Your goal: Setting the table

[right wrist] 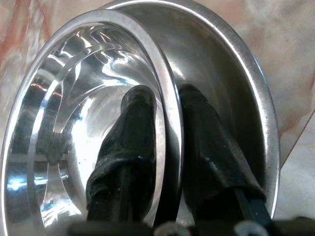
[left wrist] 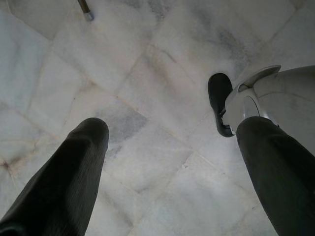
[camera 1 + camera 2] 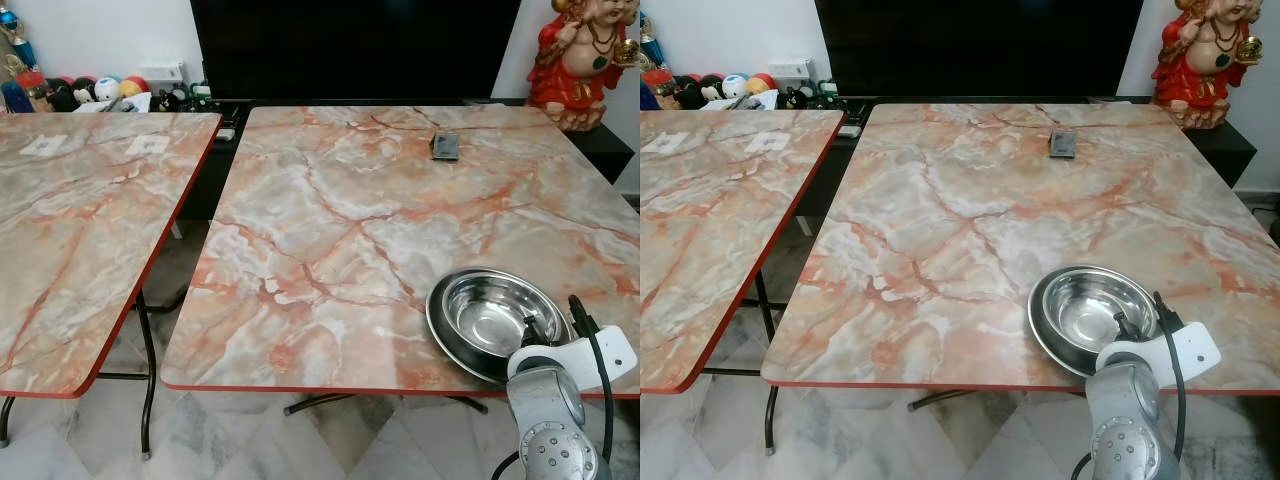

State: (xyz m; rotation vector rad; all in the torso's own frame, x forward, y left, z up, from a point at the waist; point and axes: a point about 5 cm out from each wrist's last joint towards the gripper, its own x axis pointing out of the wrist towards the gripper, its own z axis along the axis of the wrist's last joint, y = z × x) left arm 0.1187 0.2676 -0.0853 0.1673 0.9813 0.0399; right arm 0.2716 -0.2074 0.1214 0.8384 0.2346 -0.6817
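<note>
Right gripper [image 1: 165, 128] is pinching the rim of the steel bowl [image 3: 487, 318], one black finger [image 1: 129, 142] inside the bowl, the other outside against the wall, rim clamped between them. From my head cameras I see the bowl resting in a larger steel bowl on the marble-pattern table [image 3: 350, 240], near its front edge toward the right corner, with the silver right arm [image 3: 1127, 405] coming up from below the edge to it. Bowl looks upright, shiny, nothing in it that I can make out.

Left gripper [image 2: 172, 162] hangs idle by the robot's side, fingers spread wide apart, pointing down at the white marble floor [image 2: 147, 88]; a robot foot [image 2: 219, 101] shows beside it.

Other stuff: a small dark flat object [image 3: 445, 146] lies on the far part of the same table, well apart from the bowl. A second matching table [image 3: 70, 230] stands to the left with a gap between. A red figurine [image 3: 580, 60] sits behind the far right corner, a dark screen [image 3: 350, 45] behind the table.
</note>
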